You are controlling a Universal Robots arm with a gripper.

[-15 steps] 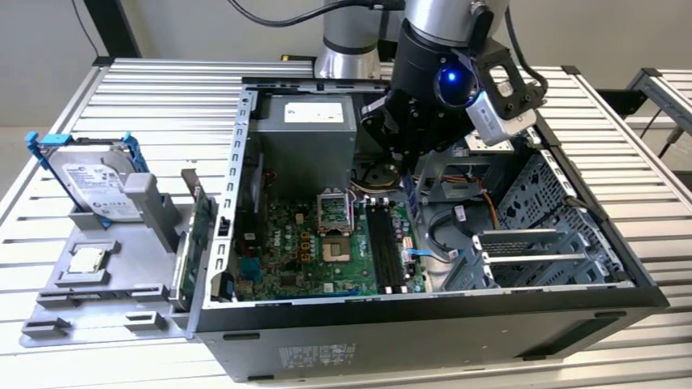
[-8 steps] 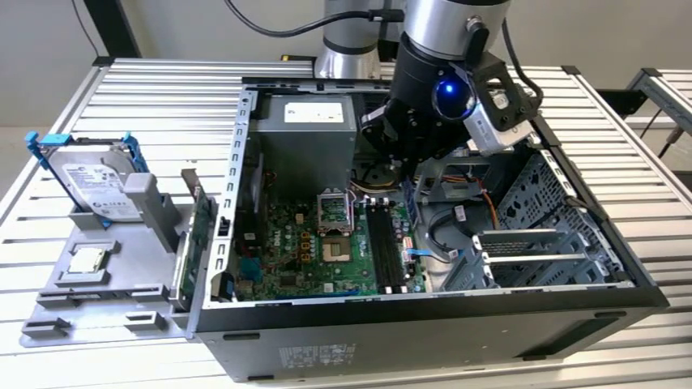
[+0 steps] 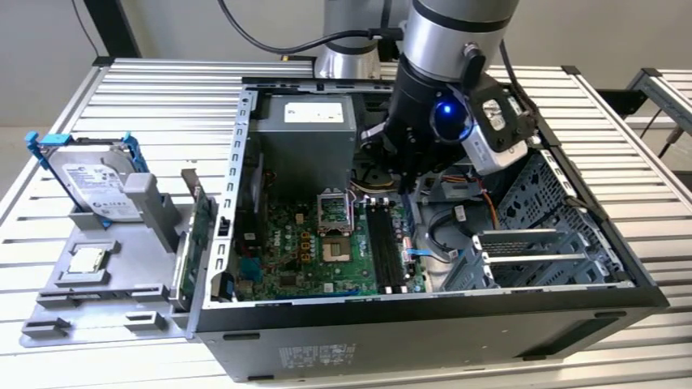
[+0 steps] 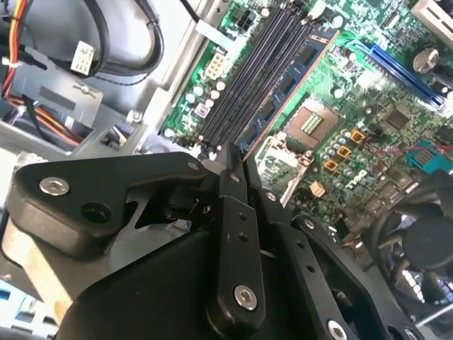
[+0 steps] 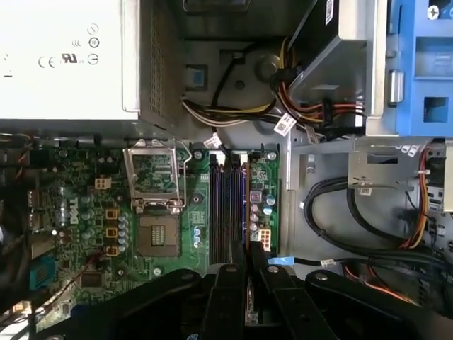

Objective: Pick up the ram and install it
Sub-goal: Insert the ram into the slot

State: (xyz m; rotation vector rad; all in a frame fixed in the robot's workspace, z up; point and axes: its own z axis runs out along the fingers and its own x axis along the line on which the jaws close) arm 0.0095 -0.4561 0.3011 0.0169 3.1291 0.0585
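The ram [image 4: 283, 92] is a thin bluish board with dark chips and a reddish lower edge. It runs lengthwise out to both sides of my gripper [image 4: 238, 164], whose two black fingers are shut near its middle. It hangs just beside the black memory slots [image 4: 248, 78] on the green motherboard [image 4: 368, 142], parallel to them. Whether it touches a slot I cannot tell. In the exterior view my gripper [image 3: 404, 180] reaches down into the open computer case [image 3: 433, 324], above the slots [image 3: 384, 243]. In the first wrist view the gripper [image 5: 248, 268] sits at the near end of the slots [image 5: 228, 205].
The processor socket [image 5: 156, 237] lies beside the slots. The power supply [image 3: 308, 113] and cable bundles [image 5: 354, 212] crowd the case. On the exterior view's left, a grey fixture [image 3: 103, 292] holds a silver hard drive [image 3: 97, 190], a small square chip [image 3: 87, 259] and a green board on edge [image 3: 186, 258].
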